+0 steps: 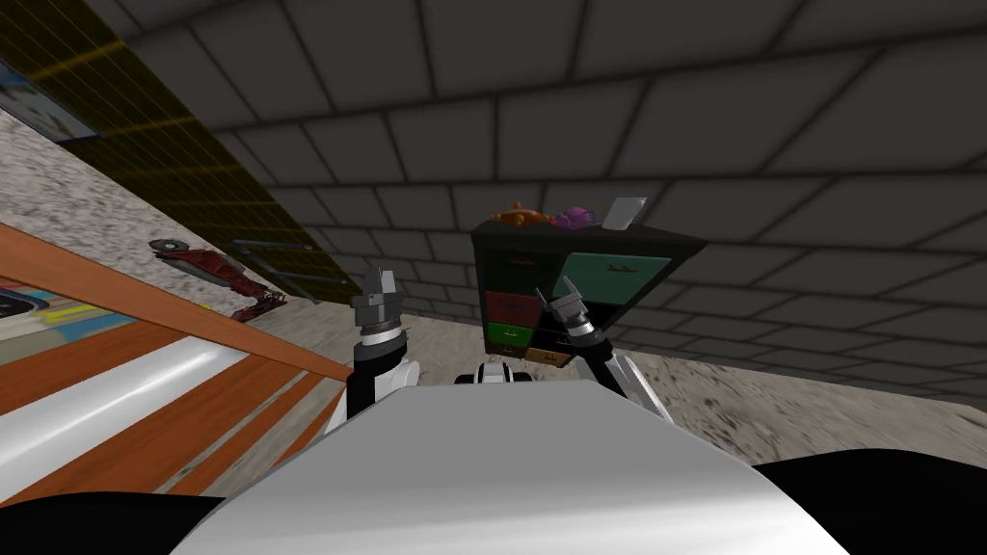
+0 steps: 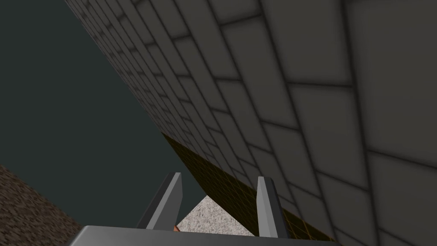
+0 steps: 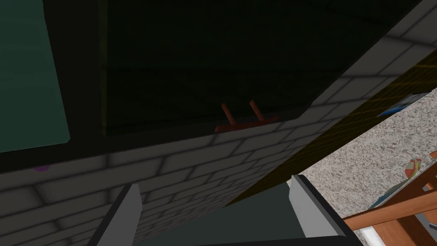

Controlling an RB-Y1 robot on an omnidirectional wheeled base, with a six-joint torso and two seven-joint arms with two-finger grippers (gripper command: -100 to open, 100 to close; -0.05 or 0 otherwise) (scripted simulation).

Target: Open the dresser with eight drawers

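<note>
The dresser (image 1: pixel 665 252) is a dark frame with coloured drawer fronts, standing against the grey tiled wall. It has a teal drawer (image 1: pixel 612 277), a red-brown one (image 1: pixel 511 306) and a green one (image 1: pixel 508 335). My right gripper (image 1: pixel 564 294) is raised in front of its lower middle and is open. In the right wrist view the right gripper (image 3: pixel 217 200) faces a dark drawer front with a reddish handle (image 3: pixel 245 119). The handle lies beyond the fingertips, not between them. My left gripper (image 1: pixel 381 279) is held up to the dresser's left. Its fingers (image 2: pixel 170 198) stand apart with nothing between them.
An orange object (image 1: pixel 519 216), a purple one (image 1: pixel 575 218) and a pale slanted card (image 1: pixel 626 214) rest on the dresser top. A wooden-framed piece of furniture (image 1: pixel 145 318) runs along my left. A red object (image 1: pixel 226 275) lies on the speckled floor beyond it.
</note>
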